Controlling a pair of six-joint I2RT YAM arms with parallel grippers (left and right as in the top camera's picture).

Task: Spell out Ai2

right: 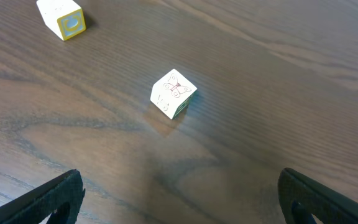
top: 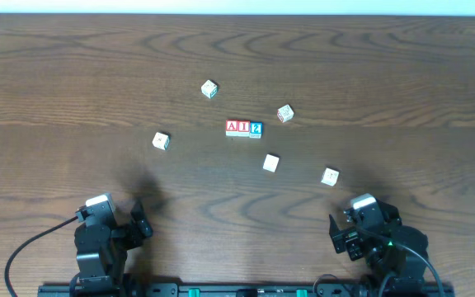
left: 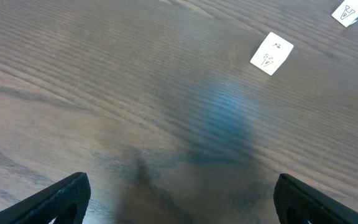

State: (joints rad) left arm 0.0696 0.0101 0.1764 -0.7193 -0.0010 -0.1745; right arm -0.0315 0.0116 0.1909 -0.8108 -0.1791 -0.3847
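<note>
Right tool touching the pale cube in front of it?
Apart. The right wrist view shows the pale cube sitting on the table well ahead of the open right tool, with bare wood between them.

Desk [top: 72, 74] ctr: A cube [top: 232, 126], I cube [top: 243, 126], 2 cube [top: 256, 129] in a row L to R, touching. Far cube [top: 209, 89] behind-L of row. R cube [top: 284, 113] just behind-R of 2 cube. L cube [top: 161, 141] twd left edge. Near cube [top: 270, 163] in front-R; corner cube [top: 330, 176] further twd near-R corner.
</note>
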